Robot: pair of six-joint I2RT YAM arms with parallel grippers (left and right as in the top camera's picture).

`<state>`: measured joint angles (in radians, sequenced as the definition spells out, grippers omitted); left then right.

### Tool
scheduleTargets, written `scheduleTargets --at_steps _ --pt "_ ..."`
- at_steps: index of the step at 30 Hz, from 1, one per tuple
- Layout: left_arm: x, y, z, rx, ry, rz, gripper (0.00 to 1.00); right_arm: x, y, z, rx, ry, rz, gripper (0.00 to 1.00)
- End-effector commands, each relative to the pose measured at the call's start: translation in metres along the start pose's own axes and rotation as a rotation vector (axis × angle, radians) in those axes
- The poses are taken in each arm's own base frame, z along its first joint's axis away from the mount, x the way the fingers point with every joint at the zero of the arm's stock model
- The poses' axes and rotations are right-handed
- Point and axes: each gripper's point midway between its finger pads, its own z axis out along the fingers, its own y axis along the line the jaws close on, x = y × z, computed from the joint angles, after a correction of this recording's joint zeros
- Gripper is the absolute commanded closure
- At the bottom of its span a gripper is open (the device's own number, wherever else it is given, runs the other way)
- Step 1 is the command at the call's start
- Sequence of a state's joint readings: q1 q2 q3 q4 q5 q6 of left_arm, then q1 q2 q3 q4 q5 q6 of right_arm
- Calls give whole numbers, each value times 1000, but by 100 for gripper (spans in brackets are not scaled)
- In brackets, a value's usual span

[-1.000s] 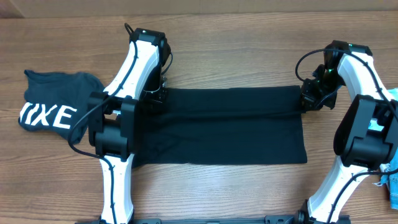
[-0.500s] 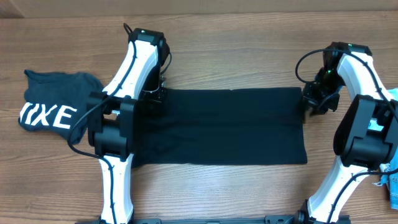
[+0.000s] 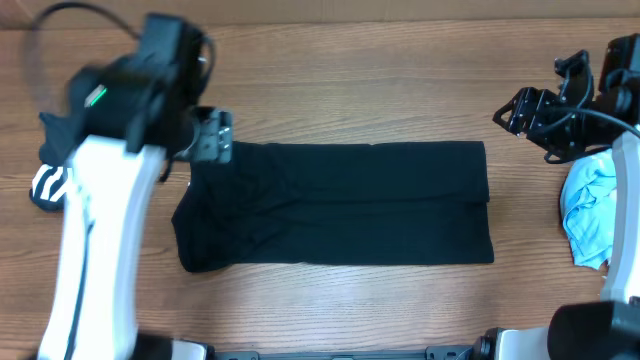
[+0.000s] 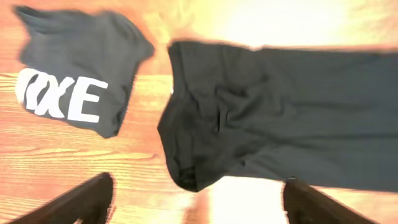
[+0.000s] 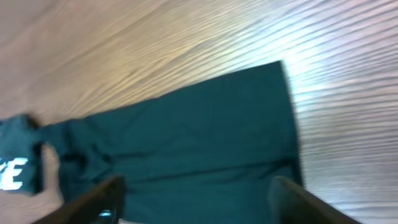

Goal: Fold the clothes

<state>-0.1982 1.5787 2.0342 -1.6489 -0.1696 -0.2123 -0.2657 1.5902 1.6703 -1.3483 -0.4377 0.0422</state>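
Showing tee point(image 3: 340, 205) folded lengthwise on desk point(image 3: 350, 300), L gripper point(image 4: 199, 194) & R gripper point(image 5: 199, 194) both spread, empty, hovering; next fold prob. needs gripping one short end.

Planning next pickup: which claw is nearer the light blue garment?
Right. The right claw sits up-left of the light blue garment; the left claw is at the far corner of the black T-shirt.
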Motion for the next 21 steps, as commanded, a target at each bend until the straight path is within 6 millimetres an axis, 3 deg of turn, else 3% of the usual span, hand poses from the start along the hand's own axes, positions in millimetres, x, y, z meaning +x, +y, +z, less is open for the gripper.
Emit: scheduleTargets --at_steps 1,4,5,7,9,10,12,14,17,21 --pt "10 16 -33 -6 -84 -109 11 9 20 -4 -99 33 -12 17" --pt "25 6 -17 36 4 -112 33 14 23 4 -101 53 -23 17" --pt "29 2 0 29 56 -135 43 15 21 7 -92 55 -24 16" --pt "34 -10 28 56 128 -161 74 14 16 9 -67 55 -19 9" --pt "37 -38 62 171 186 -189 92 11 5 18 -31 63 -9 3" --pt "37 -52 73 235 194 -204 96 10 -2 24 -1 77 -2 3" --pt "35 -71 90 307 192 -213 96 10 -22 41 71 122 4 2" --pt "34 -73 95 293 174 -197 96 14 -39 66 79 207 14 0" --pt "29 -70 83 295 137 -185 95 29 -71 104 85 358 77 1" --pt "22 -61 50 321 27 -95 76 47 -101 128 49 488 137 4"
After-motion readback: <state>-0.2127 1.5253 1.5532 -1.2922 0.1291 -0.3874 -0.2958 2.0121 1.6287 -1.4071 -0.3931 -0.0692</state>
